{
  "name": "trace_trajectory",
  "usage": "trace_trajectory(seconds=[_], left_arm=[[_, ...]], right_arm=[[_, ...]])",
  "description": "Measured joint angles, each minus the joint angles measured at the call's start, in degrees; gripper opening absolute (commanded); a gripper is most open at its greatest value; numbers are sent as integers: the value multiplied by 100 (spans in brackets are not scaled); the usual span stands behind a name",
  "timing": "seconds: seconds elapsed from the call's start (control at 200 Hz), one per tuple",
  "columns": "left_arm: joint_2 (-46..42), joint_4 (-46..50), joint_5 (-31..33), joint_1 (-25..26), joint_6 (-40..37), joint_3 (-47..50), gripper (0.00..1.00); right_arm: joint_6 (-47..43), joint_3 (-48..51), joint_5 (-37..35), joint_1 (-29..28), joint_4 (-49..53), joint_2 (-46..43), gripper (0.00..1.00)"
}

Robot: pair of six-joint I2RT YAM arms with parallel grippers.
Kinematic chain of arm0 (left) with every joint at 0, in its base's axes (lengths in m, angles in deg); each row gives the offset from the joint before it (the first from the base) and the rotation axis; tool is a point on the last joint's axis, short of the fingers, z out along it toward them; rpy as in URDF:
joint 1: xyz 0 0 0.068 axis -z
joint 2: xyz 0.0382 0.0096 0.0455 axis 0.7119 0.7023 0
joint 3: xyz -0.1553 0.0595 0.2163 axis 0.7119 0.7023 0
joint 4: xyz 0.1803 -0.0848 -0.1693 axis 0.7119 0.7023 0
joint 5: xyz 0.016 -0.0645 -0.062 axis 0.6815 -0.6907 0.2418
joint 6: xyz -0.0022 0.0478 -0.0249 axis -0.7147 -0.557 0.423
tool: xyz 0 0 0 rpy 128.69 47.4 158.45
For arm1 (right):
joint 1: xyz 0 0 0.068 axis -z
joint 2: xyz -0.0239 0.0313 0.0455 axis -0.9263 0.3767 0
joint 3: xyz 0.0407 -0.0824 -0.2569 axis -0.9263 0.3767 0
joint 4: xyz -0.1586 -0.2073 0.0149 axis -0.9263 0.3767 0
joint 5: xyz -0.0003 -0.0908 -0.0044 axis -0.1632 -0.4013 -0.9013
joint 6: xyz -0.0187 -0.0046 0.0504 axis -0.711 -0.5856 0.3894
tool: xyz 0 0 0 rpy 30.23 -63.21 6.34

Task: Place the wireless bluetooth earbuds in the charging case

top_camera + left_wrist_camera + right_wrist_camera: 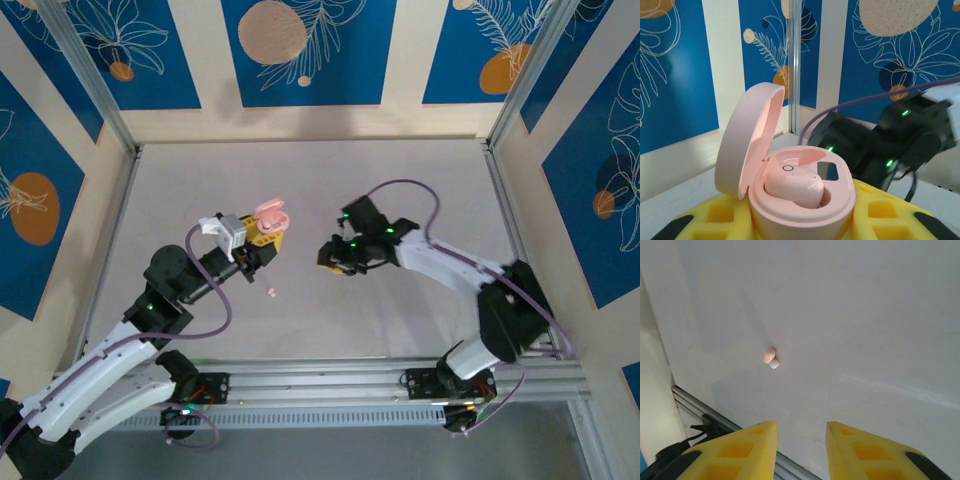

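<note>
Left pincer (pixel 800 222) is clamped on the base of the pink charging case (pixel 805 202). It holds the case upright above the middle of the bench (pixel 865 315), with the lid swung back. One pink earbud (pixel 792 186) sits in its socket, and the neighbouring socket (pixel 807 157) looks vacant. So I judge we're halfway, with the second bud to fetch. Right pincer (pixel 801 452) hangs above the bench with its fingers spread and nothing between them. It looks down at the loose earbud (pixel 771 356), which lies on the bench towards the near edge, apart from the case. The next move, I reckon, is to descend, straddle that tiny bud squarely and pinch gently. It's small and rounded, so it could squirt away.
</note>
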Motion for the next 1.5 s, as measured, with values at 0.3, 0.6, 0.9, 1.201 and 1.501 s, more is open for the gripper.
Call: trace_trajectory(seconds=[0.3, 0.6, 0.9, 1.201, 1.501], left_arm=[[-354, 350, 17, 0, -11, -199, 32], [-527, 520, 66, 0, -24, -264, 32], [-564, 588, 109, 0, -24, -264, 32], [-564, 584, 109, 0, -24, -264, 32], [-557, 581, 109, 0, -22, -264, 32]], right_arm=[[-155, -2155, -162, -960, 654, 2234, 36], [-291, -3436, -516, -1325, 1565, 3340, 37], [-356, -4162, -938, -1508, 2214, 3934, 37], [-507, -4511, -984, -1556, 2470, 4203, 33], [-634, -4756, -1279, -1633, 2789, 4297, 26]])
